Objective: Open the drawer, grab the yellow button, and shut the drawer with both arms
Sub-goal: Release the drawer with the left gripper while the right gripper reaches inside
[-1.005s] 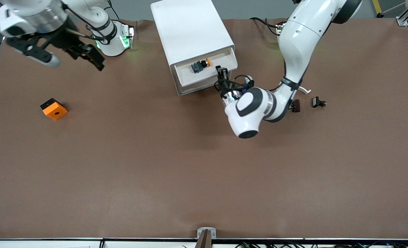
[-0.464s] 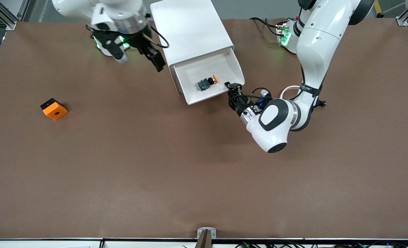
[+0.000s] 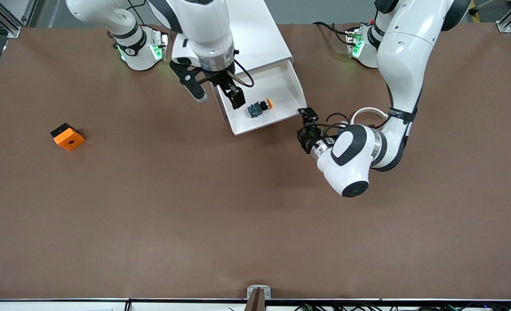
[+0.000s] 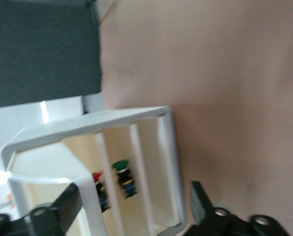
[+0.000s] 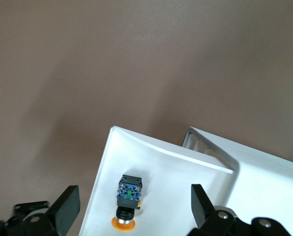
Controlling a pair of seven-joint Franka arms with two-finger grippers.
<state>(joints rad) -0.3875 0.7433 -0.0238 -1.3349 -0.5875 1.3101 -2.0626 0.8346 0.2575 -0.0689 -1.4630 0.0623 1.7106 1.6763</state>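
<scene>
The drawer (image 3: 281, 86) stands pulled out of the white cabinet (image 3: 234, 30). The button (image 3: 259, 106) lies on its side in it, orange cap toward the left arm's end. My right gripper (image 3: 217, 95) hangs open over the drawer's corner at the right arm's end. In the right wrist view its fingers (image 5: 65, 206) stand wide on either side of the button (image 5: 128, 196) on the drawer floor (image 5: 161, 167). My left gripper (image 3: 306, 127) is open, just off the drawer's front corner, touching nothing. In the left wrist view it (image 4: 131, 211) faces the cabinet front (image 4: 87, 125).
An orange square block (image 3: 67, 136) with a hole sits on the brown table toward the right arm's end. A green-capped button (image 4: 122, 172) and a red-capped one show in lower drawers. The left arm's elbow (image 3: 350, 164) is raised high, well away from the drawer.
The drawer slid farther out. My left gripper let go of its front, opened and backed away. My right arm swung from the table's end to over the drawer.
</scene>
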